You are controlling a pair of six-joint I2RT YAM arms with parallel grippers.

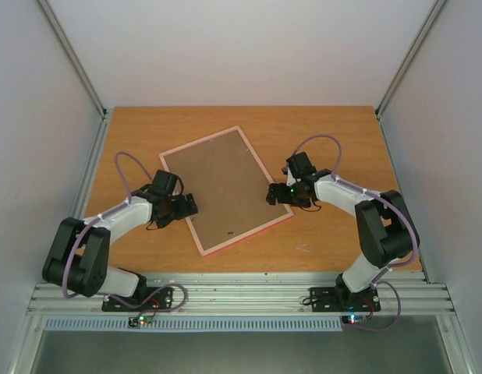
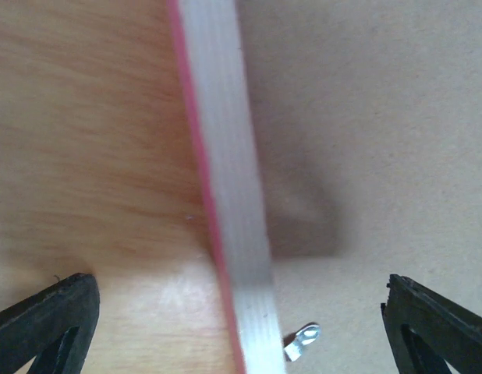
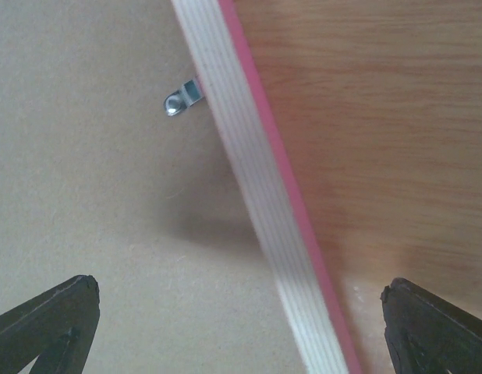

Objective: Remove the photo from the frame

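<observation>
Wooden table (image 1: 327, 132): frame (image 1: 225, 187) back-up, edges under left tool (image 1: 190, 209), right tool (image 1: 272, 193).

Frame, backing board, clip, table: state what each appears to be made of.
Frame: pink outer edge, pale ribbed back face; likely plastic or painted wood, cannot tell which. Backing board: matte brown, even, slightly fibrous surface; probably hardboard or fibreboard. Clip: small shiny silvery tab, seemingly metal. Table: orange-brown with grain lines and a slight sheen; wood or wood-look laminate.
</observation>
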